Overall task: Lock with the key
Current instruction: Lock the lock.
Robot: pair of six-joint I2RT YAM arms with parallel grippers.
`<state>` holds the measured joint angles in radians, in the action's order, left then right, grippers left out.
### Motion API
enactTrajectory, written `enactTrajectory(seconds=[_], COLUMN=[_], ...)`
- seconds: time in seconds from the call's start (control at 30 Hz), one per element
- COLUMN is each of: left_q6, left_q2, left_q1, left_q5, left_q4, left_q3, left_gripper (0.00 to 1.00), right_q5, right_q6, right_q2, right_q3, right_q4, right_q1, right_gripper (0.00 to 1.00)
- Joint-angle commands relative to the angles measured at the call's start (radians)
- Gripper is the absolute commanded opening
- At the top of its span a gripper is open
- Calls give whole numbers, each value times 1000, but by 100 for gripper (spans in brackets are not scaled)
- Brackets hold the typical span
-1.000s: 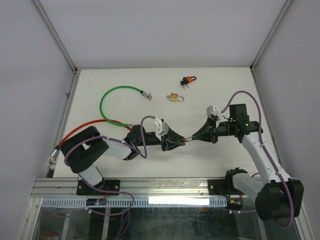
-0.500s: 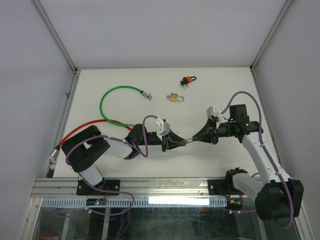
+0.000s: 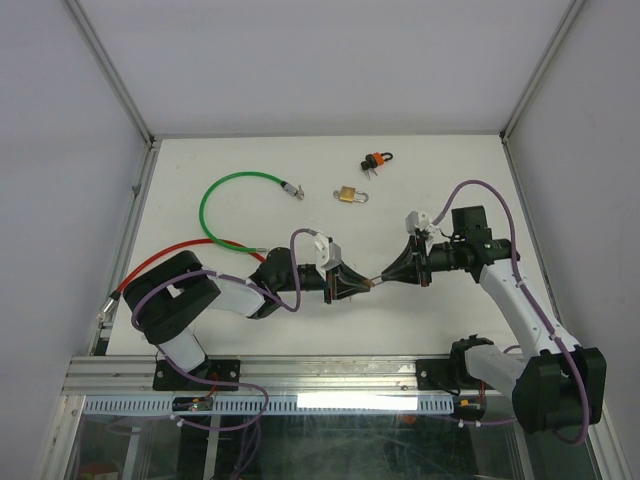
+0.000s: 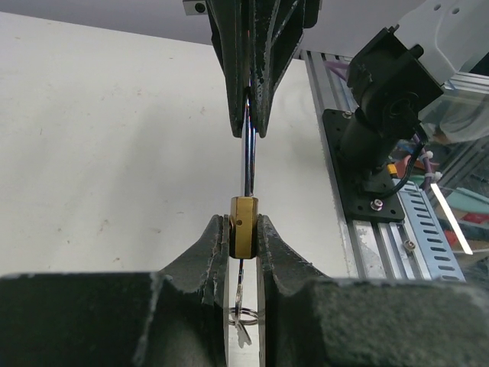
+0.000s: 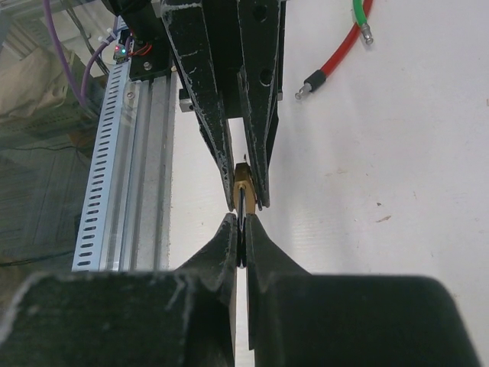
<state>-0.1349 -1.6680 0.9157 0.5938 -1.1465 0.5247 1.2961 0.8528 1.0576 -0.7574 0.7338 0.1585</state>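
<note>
Contact on a small brass padlock [image 4: 243, 229] is made from both sides, and it is held off the white table [image 3: 250, 150] in the lower middle of the top view, between the two arms. The left gripper [image 4: 241, 220] is seen at the bottom of its own wrist view, with both fingers pressed flat against the sides of the brass body, so the body is clamped between them. A thin bright steel shackle [image 4: 247, 164], seen edge-on, rises from the top of the body to the upper centre of that frame, where it is pinched between the dark fingers of the right gripper [image 5: 239, 222]. In the right wrist view those fingers are drawn together on the narrow metal, with no gap to be seen beside it, and the brass body is seen just beyond their tips. Below the body, deeper between the left fingers, a wire ring [image 4: 241, 315] is seen hanging on a thin dark strip; whether that strip is a key cannot be told. Further up the table in the top view, a second brass padlock [image 3: 348, 195] and an orange and black lock [image 3: 375, 160] are found well apart from the grippers. At centre left a green cable [image 3: 245, 176] is laid in a loop, with a red cable [image 3: 172, 251] below it.
</note>
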Motion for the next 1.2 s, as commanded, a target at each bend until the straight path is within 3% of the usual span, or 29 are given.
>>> enactTrajectory(seconds=[0.0,0.27,0.53,1.17], left_q6=[-29,-254,-167,-167], left_q2=[26,-8,23,-63], left_q1=[11,-69,-67,-64], left_q5=[31,170,100,40], left_q4=[-93,-357,-256,-325], left_q3=[52,21,46,173], left_gripper=[0,0,0,0], right_q5=[38,40,22,-102], right_q6=[-1,29,9,-68], right_q2=[-4,3,39,99], right_q3=[-4,-11,-22,-18], right_q4=[-41,-4,-1,-74], right_q1=[46,56,81,161], right_gripper=[0,0,0,0])
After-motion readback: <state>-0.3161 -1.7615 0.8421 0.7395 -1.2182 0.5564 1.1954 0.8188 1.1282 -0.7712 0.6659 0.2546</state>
